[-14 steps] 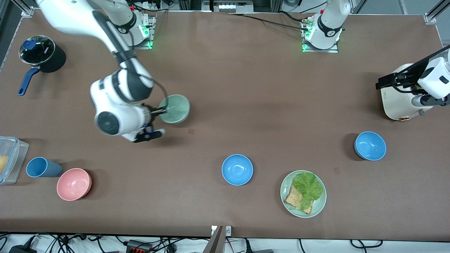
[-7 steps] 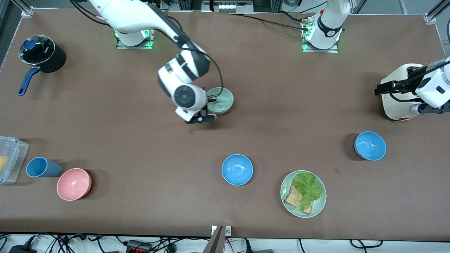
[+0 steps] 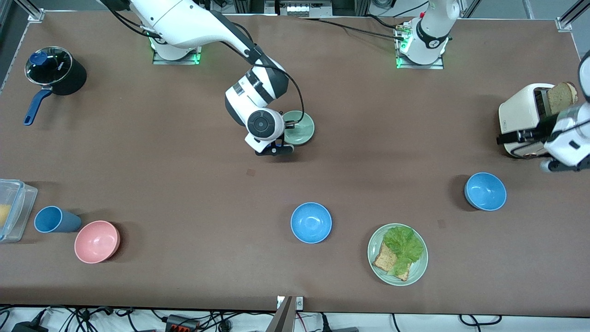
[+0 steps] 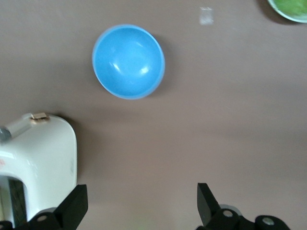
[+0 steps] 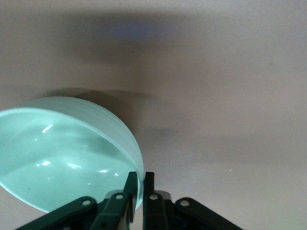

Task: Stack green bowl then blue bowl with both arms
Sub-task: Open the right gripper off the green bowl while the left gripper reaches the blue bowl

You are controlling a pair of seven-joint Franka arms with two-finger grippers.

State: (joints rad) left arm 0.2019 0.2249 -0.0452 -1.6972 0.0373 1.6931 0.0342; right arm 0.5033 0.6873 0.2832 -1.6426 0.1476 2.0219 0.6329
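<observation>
Right end effector (image 3: 286,137) mostly masked by its own wrist in front view; part of green bowl (image 3: 299,127) rim hidden under it. Left end effector (image 3: 516,137) dark against toaster (image 3: 523,117), arm cut by frame edge. Left wrist view crops toaster and a plate (image 4: 290,8) corner. Clear container (image 3: 14,208) at the right arm's end of worktop (image 3: 184,193) cut off; contents unclear.

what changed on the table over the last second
The right gripper, shut on the green bowl, carried it toward the middle of the table. The left gripper shifted, open, from over the toaster toward the nearer blue bowl, uncovering the bread slice. Everything else stayed put.
</observation>
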